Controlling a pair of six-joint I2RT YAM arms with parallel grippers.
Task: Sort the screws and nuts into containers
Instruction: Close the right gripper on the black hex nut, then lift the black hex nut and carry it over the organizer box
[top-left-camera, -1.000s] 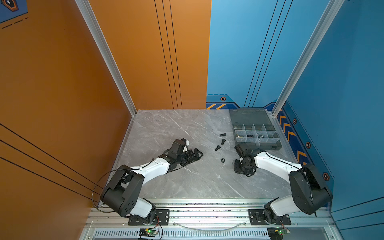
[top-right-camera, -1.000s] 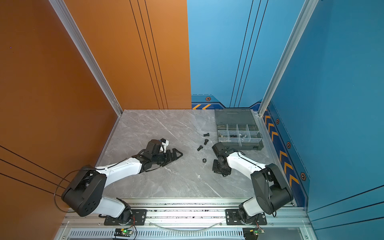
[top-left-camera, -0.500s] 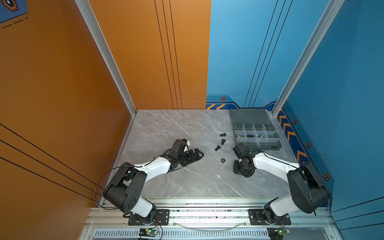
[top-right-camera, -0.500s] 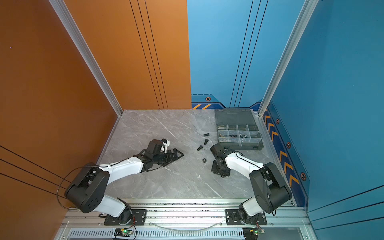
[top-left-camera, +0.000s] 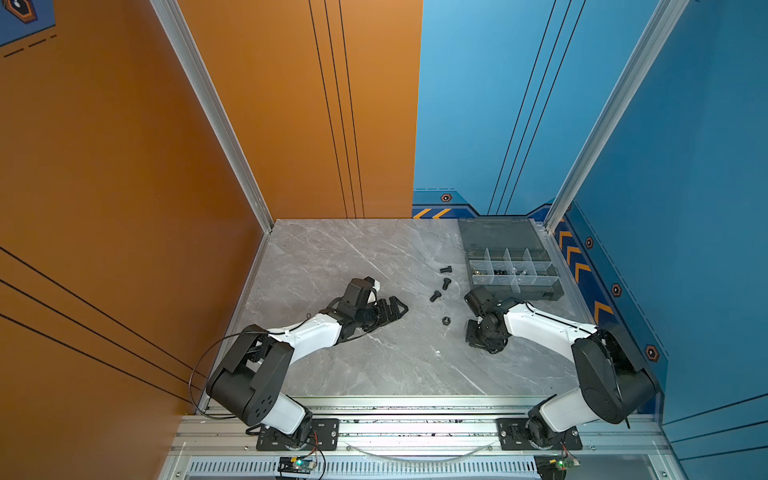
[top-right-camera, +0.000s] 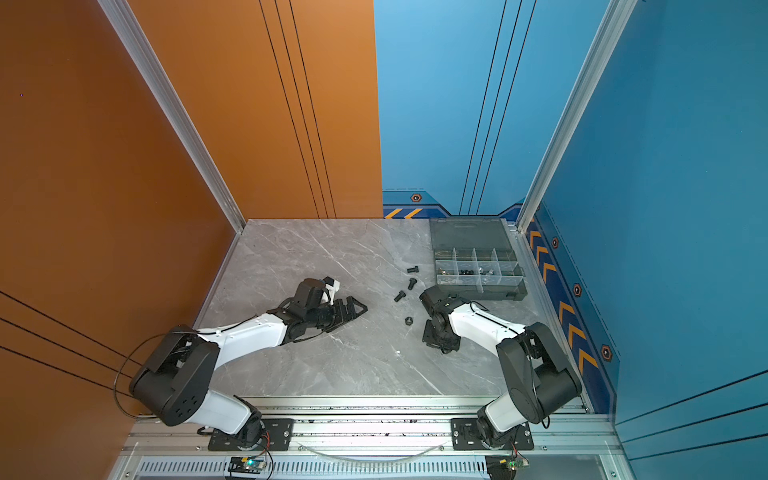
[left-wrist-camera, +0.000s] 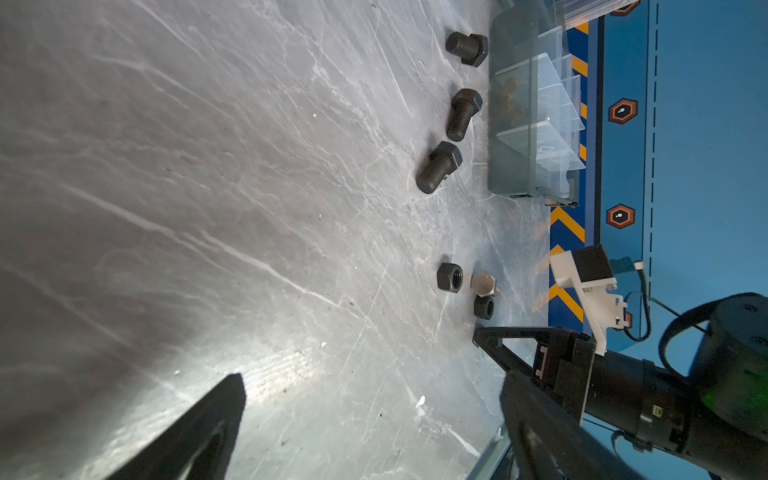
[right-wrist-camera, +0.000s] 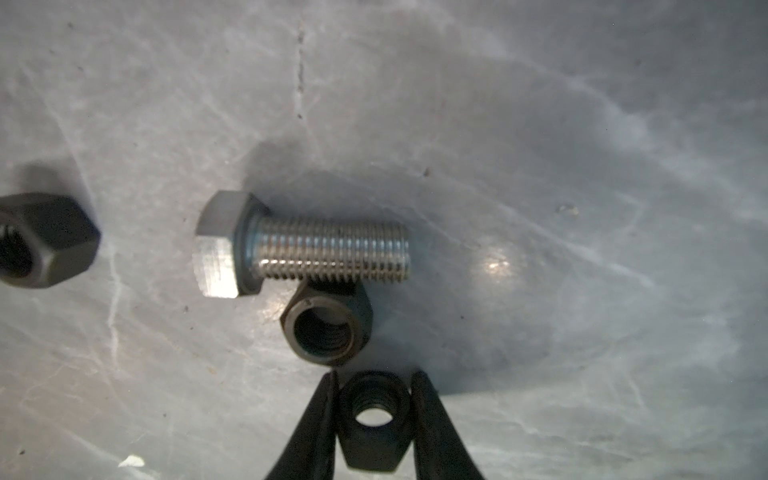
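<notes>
The grey marble-look table (top-left-camera: 353, 257) is smooth and glossy. At its far right corner sits the smoky see-through plastic box (top-left-camera: 536, 293), its flat lid (top-left-camera: 498, 235) folded back. Clear dividers split it into small compartments, and a few already hold brass, black and silvery pieces, so I judge the sorting partly done.

The left gripper (top-left-camera: 395, 309) lies low over the table, jaws spread and empty. The right gripper (right-wrist-camera: 376, 382) has its jaws clenched on a black nut (right-wrist-camera: 374, 453); whether that nut is clear of the table I cannot tell.

Still loose are three matte black bolts (top-left-camera: 445, 269) (top-left-camera: 446, 284) (top-left-camera: 435, 296) with hex heads, just left of the box. A shiny silver bolt (right-wrist-camera: 299, 245) with a ribbed thread lies by the right gripper. A second nut (right-wrist-camera: 328, 328) touches that thread, and a third nut (right-wrist-camera: 41, 241) lies apart.
</notes>
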